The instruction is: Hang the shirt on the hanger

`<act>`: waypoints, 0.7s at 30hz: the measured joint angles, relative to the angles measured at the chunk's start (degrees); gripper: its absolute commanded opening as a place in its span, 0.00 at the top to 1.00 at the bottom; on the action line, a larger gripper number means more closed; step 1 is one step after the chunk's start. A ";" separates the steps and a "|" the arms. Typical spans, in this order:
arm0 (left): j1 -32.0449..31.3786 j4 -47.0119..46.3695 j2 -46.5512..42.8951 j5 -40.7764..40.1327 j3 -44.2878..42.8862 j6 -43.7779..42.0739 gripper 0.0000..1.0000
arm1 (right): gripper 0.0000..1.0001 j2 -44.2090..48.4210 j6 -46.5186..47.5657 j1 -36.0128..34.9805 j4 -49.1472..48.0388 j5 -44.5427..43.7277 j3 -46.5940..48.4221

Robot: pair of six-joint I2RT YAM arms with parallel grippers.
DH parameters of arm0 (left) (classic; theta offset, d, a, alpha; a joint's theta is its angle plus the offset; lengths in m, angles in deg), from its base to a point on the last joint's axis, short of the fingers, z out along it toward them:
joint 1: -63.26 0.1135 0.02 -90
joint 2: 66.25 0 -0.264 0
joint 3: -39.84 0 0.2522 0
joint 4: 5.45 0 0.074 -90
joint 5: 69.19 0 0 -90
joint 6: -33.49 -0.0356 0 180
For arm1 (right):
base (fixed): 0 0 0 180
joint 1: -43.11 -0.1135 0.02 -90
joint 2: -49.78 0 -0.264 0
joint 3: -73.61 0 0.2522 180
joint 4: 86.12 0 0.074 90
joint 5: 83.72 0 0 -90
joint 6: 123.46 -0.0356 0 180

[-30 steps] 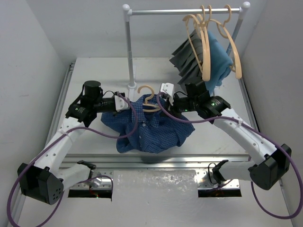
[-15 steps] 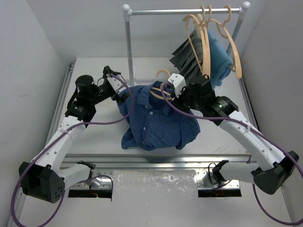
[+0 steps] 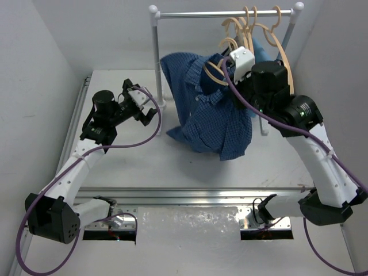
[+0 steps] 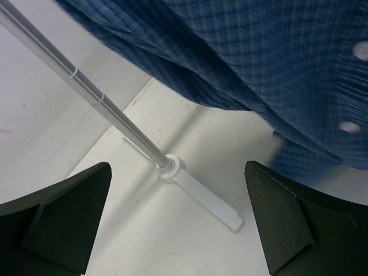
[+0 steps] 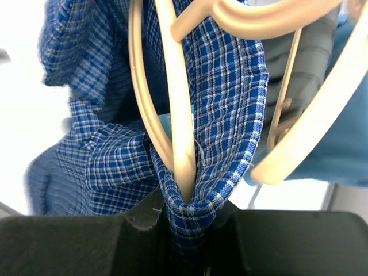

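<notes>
Plain white walls (image 3: 34, 69) are closing in a white table (image 3: 132, 167) on three sides, and soft, even light is falling across it. A garment rack (image 3: 153, 10) is standing at the far side, its white post (image 3: 157, 57) carrying a silver bar (image 3: 192, 14), while an aluminium rail (image 3: 190, 192) is running along the table's near edge.

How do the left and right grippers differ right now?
The left gripper is wide open and empty; the right gripper is shut on the shirt, with an arm of the hanger wrapped in the fold. The left gripper sits low over the table, facing the rack's post; the right gripper is raised toward the rack's bar. Both have black fingers.
</notes>
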 measured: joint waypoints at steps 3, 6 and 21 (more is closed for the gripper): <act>0.00 0.22 -0.02 0.07 0.00 0.52 0.01 | 1.00 -3.72 -2.86 0.00 0.63 0.52 5.84; 0.00 0.68 -0.07 -0.24 0.00 0.59 0.01 | 1.00 -5.64 -5.99 0.00 0.13 1.31 4.63; 0.00 4.57 -0.96 -0.44 -0.22 0.72 0.00 | 1.00 -20.17 -1.68 -0.13 0.55 -16.04 15.50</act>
